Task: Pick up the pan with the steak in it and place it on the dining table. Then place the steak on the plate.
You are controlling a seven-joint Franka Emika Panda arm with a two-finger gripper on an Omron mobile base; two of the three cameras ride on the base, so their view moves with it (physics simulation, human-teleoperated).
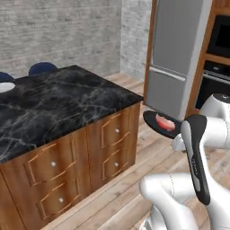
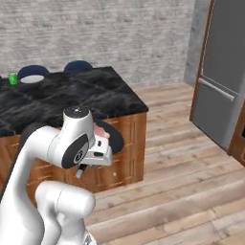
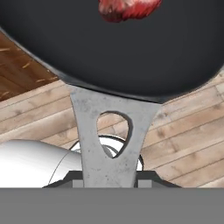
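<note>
Hand view: pan cut off by top, left and right edges; you get near rim, grey handle, much of the dark inside and part of the steak. Steak cropped at top edge. Fingertips hidden at bottom, so you cannot see pads on handle.

Left base view: arm link covers only handle end of pan, steak in full view; gripper hidden behind it. Plate cut by left edge.

Right base view: wrist hides most of pan; steak a pink sliver. Small green item beside plate too small to identify.
</note>
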